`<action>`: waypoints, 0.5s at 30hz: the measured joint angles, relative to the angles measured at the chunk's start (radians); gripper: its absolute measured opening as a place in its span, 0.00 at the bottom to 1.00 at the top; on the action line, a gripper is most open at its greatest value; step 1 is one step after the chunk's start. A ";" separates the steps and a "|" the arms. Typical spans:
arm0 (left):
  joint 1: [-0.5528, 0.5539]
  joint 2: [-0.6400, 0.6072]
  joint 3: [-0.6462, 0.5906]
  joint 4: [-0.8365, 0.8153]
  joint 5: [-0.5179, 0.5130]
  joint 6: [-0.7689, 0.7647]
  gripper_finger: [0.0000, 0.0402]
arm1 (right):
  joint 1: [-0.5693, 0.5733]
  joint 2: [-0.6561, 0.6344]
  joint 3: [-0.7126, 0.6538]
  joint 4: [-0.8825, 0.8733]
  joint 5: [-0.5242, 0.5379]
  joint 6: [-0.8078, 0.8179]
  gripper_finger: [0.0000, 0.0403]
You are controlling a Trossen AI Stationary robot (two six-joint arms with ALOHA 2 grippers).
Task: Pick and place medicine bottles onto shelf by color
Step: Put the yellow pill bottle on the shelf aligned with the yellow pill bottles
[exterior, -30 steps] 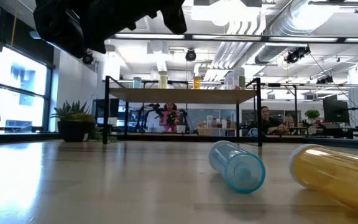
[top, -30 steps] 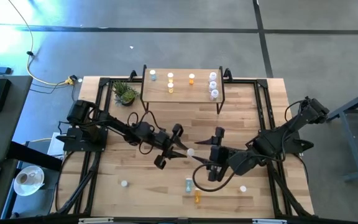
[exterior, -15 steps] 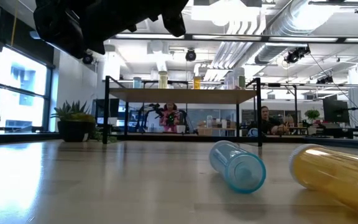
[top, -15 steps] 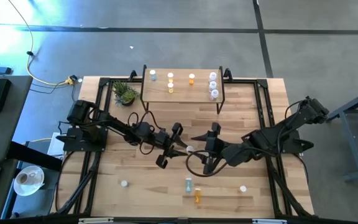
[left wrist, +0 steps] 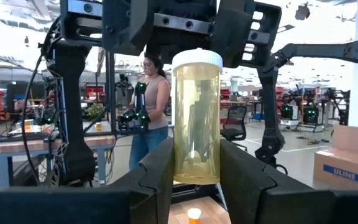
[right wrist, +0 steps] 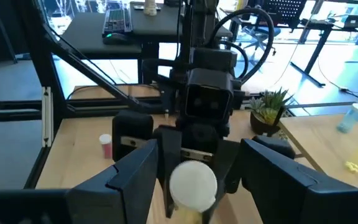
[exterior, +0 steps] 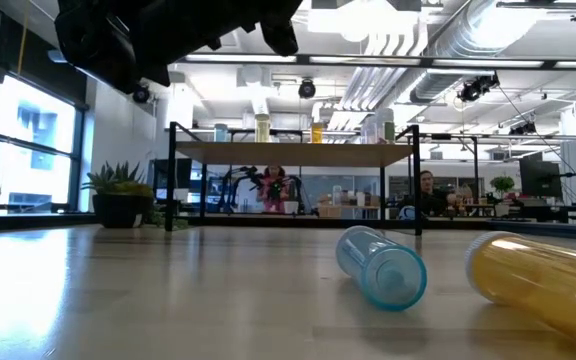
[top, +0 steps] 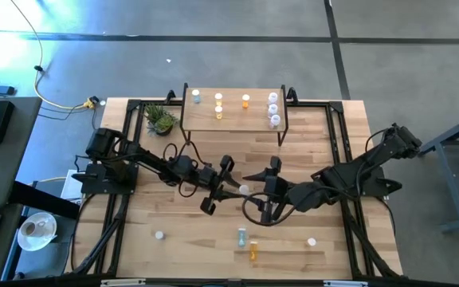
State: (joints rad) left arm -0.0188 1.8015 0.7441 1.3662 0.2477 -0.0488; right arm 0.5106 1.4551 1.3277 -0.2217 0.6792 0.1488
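Left wrist view: a yellow bottle [left wrist: 196, 118] is held upright, clamped between the left jaws [left wrist: 194, 163], while the right jaws [right wrist: 194, 163] are spread wide around its white cap, apparently for a handover toward the shelf [top: 233, 112].

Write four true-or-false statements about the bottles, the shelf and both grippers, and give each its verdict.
1. The left gripper grips a clear yellowish bottle with a white cap between its fingers. True.
2. The pale blue bottle stands upright on the wooden slatted table. False: it lies on its side.
3. The light wood shelf with black legs holds no bottles. False: several stand on it.
4. The right gripper has its fingers open. True.
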 joint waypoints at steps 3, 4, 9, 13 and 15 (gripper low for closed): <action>0.000 0.000 0.000 0.010 0.003 0.000 0.25 | 0.000 0.000 0.000 -0.026 -0.003 0.001 0.55; 0.000 0.000 0.000 0.016 0.003 0.000 0.25 | 0.000 0.000 0.000 -0.040 -0.011 0.007 0.55; 0.000 0.000 0.000 0.029 0.001 0.000 0.25 | 0.000 0.000 -0.001 -0.051 -0.041 0.008 0.55; 0.000 0.000 0.000 0.028 -0.044 0.000 0.25 | -0.010 0.000 -0.001 -0.051 -0.042 0.008 0.55; 0.001 0.000 0.000 0.029 -0.058 0.000 0.25 | -0.024 0.002 -0.001 -0.050 -0.043 0.008 0.55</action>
State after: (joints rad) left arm -0.0178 1.8015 0.7441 1.3952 0.1894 -0.0483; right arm 0.4866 1.4568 1.3266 -0.2722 0.6366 0.1568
